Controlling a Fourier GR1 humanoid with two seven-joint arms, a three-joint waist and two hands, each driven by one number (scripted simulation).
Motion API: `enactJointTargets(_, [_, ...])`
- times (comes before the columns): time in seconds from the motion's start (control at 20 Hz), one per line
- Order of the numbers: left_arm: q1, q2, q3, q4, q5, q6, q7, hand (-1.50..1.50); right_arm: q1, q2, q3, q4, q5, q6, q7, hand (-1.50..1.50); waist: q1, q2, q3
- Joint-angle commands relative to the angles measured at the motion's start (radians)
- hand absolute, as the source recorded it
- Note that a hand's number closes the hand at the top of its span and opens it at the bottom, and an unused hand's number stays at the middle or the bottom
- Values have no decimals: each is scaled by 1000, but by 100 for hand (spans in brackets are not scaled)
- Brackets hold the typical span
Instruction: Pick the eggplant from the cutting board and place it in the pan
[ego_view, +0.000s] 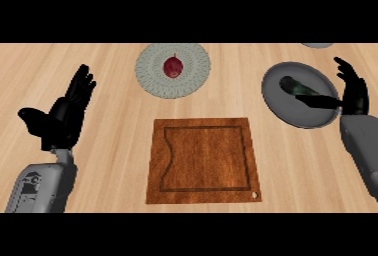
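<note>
wooden counter (103, 150) is spreading pale under everything, and a darker brown cutting board (204, 160) is lying at its middle with nothing resting on it. the eggplant (301, 90), dark and glossy, is lying inside the grey pan (284, 107) at the right side of the view, well apart from the board. the right hand (353, 90) is hovering at the pan's right rim, its thumb stretching over the pan towards the eggplant's near end while the other fingers are pointing up and away, straight and released; whether the thumb is touching the eggplant is not clear. the grey right forearm (360, 145) is coming in from the lower right edge.

the left hand (63, 112) is resting at the left of the view, fingers up and relaxed, thumb spreading out to the side, grasping nothing, with its grey forearm (40, 185) below it. beyond the board, a pale ribbed plate (159, 80) is sitting with a small dark red fruit (173, 67) at its centre. a sliver of another grey object (317, 45) is showing at the top right edge
</note>
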Motion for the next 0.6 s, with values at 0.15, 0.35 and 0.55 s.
enactJointTargets(0.15, [53,9,33,47,6,-6,-55,0,62,19,-133,-36,-161,122,-178,-150,-38,-16,-4])
enactJointTargets(0.35, [27,22,48,54,3,6,-27,0,158,-20,-145,-108,-226,352,-213,-150,-63,-27,-6])
enactJointTargets(0.55, [35,10,50,16,-4,39,17,0,319,50,-104,-299,-251,416,-245,-150,-101,-42,-9])
